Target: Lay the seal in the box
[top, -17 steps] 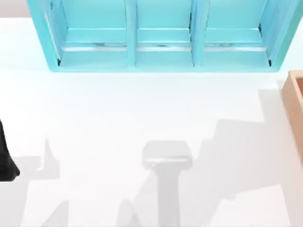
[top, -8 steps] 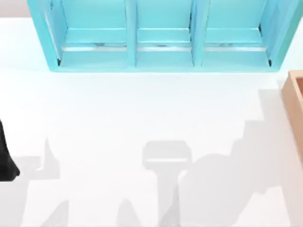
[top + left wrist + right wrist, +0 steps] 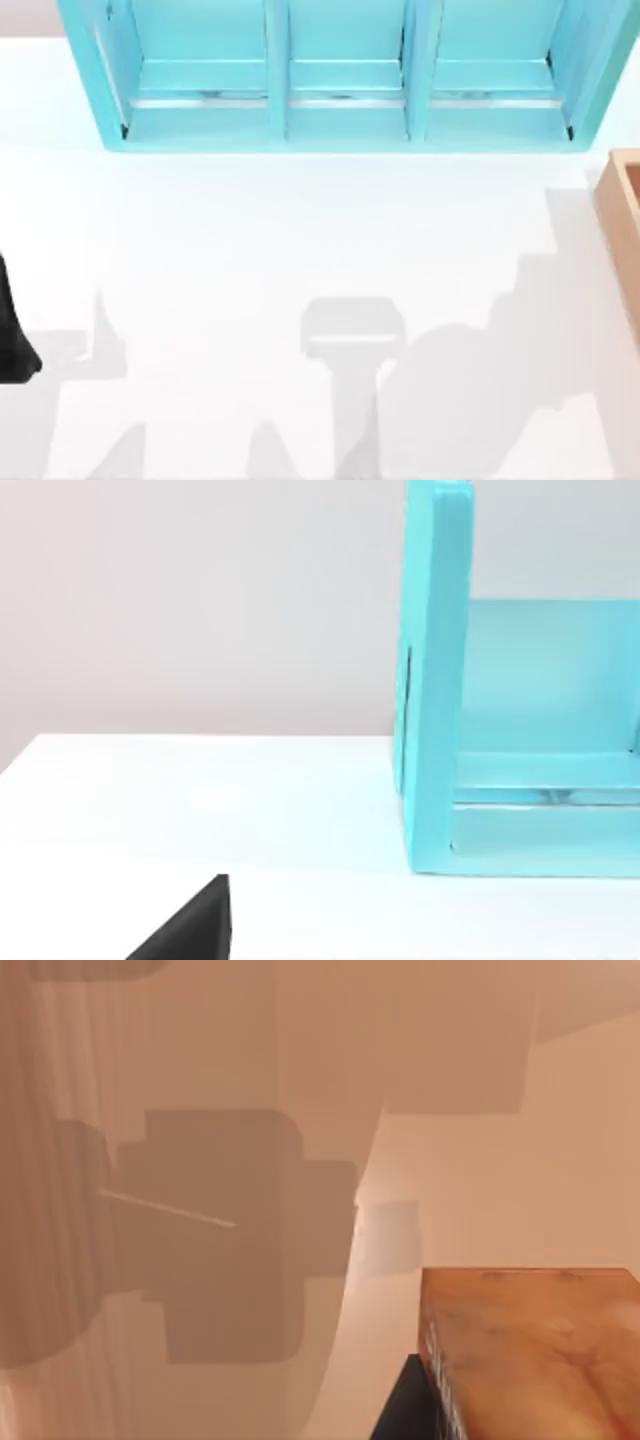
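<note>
The box point(image 3: 622, 215) sits near the cyan shelf's point(image 3: 340, 75) right end, the seal point(image 3: 535, 1350) shows against the right gripper point(image 3: 402, 1410), the left arm point(image 3: 12, 335) is parked well left of the shelf, and neither grip can be told.

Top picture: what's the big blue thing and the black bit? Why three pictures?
It's a computer-drawn table with two robot arms. The top view looks down: the cyan shelf has three compartments, and a tan wooden box peeks in at the right edge. The black bit is the left arm, parked at the left edge. The other two pictures come from cameras on the arms' wrists. The left one sees the shelf's side over the white table. The right one sees a reddish-brown wooden piece up close; I cannot tell whether it is held.
</note>
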You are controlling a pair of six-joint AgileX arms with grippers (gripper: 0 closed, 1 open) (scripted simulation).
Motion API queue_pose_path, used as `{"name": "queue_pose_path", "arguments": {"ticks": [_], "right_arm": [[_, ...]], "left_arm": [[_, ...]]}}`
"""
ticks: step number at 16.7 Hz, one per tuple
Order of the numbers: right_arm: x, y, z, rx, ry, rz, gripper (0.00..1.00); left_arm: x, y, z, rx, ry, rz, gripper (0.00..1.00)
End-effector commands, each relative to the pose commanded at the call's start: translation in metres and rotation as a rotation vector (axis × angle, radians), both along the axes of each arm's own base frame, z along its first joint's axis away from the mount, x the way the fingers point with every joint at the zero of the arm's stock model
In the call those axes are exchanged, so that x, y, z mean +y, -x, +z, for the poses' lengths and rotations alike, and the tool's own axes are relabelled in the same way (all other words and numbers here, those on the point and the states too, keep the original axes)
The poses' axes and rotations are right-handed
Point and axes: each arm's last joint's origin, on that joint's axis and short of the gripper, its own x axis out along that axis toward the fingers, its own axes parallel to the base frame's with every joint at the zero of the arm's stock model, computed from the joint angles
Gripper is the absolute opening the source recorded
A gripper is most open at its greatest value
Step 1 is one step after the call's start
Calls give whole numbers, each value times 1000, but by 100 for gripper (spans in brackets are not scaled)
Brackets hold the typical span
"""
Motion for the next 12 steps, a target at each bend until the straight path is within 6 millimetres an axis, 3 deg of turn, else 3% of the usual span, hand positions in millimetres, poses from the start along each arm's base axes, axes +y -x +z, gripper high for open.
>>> {"name": "queue_pose_path", "arguments": {"ticks": [6,12], "right_arm": [[0,0,0,0,0,0,98],[0,0,0,0,0,0,100]], "left_arm": [[0,0,0,0,0,0,100],[0,0,0,0,0,0,100]]}}
